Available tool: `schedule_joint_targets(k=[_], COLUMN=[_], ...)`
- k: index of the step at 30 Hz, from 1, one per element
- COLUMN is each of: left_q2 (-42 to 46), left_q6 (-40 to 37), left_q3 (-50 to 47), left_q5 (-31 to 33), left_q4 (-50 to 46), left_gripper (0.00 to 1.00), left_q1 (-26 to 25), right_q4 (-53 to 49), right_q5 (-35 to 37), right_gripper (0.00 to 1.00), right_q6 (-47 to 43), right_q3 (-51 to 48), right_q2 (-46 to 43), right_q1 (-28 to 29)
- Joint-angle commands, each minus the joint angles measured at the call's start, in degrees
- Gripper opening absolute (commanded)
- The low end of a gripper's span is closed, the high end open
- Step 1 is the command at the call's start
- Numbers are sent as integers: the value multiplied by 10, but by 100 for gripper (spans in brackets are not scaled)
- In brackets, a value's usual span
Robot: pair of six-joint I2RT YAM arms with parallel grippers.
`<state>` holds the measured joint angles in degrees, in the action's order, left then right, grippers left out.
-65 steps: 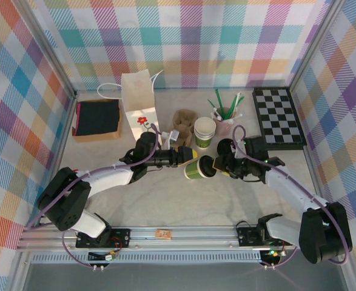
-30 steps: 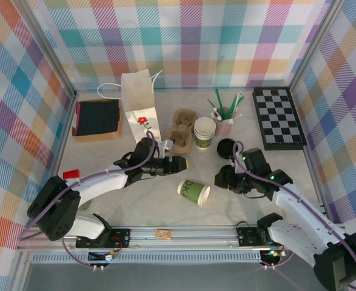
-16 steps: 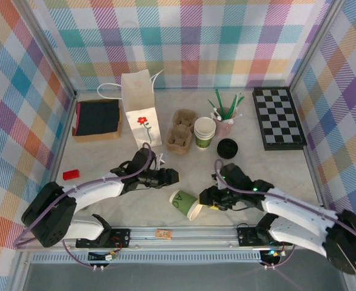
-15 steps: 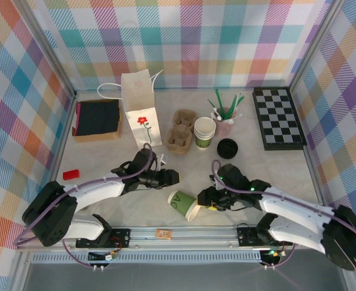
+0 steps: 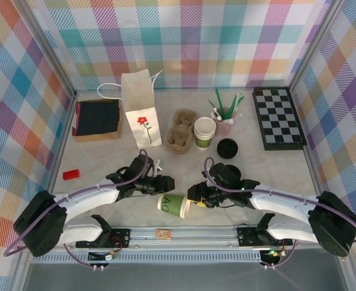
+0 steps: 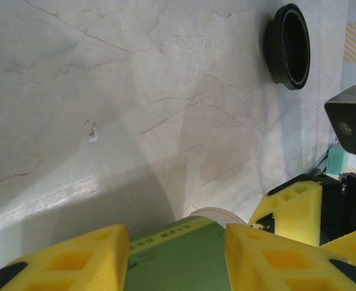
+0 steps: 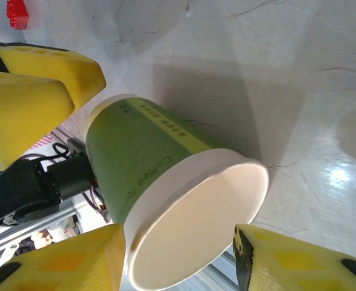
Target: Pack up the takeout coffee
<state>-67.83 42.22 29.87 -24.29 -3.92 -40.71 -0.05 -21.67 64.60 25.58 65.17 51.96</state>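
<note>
- Coffee cup (image 5: 173,205) lies on its side, lidless, at the table's (image 5: 105,159) near edge, between my grippers.
- My left gripper (image 6: 176,235) is open above its green body.
- My right gripper (image 7: 178,242) straddles the open mouth, fingers apart; I cannot tell whether they touch. Probably I mean to stand it upright.
- Black lid (image 5: 227,148) lies well apart, beside the stacked cups (image 5: 204,132); paper bag (image 5: 140,109) stands farther back.

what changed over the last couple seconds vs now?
The cup went from mid-table, between both grippers, to lying on its side by the near edge. Left gripper and right gripper followed it there; left is still part open. Black lid, cup stack, bag unmoved.
</note>
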Motion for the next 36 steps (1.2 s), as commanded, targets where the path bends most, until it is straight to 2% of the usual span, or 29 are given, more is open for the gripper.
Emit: schedule_joint_targets(k=[1, 3, 6, 9, 18, 23, 25, 28, 36], left_q2=[48, 73, 96, 95, 94, 42, 17, 8, -51], left_q6=[-15, -35, -66, -64, -8, 30, 44, 52, 60], left_q3=[32, 59, 84, 66, -5, -25, -27, -25, 6], left_q5=[23, 32, 42, 23, -5, -2, 1, 9, 6], left_q4=[-88, -160, -245, -263, -171, -81, -52, -34, 38], left_gripper=[51, 56, 59, 59, 52, 42, 37, 30, 24], left_q1=[31, 51, 69, 69, 64, 15, -8, -16, -19], right_q4=[10, -13, -44, -63, -36, -40, -57, -85, -150], right_q5=[7, 17, 23, 30, 37, 44, 55, 68, 83], right_gripper=[51, 52, 53, 53, 52, 49, 46, 44, 44], right_q6=[13, 8, -2, -6, -14, -21, -26, -38, -76], right_q3=[33, 38, 47, 54, 86, 125, 139, 162, 222], right_q2=[-13, -29, -44, -37, 40, 67, 64, 57, 55], right_q1=[14, 18, 20, 26, 52, 59, 59, 59, 59])
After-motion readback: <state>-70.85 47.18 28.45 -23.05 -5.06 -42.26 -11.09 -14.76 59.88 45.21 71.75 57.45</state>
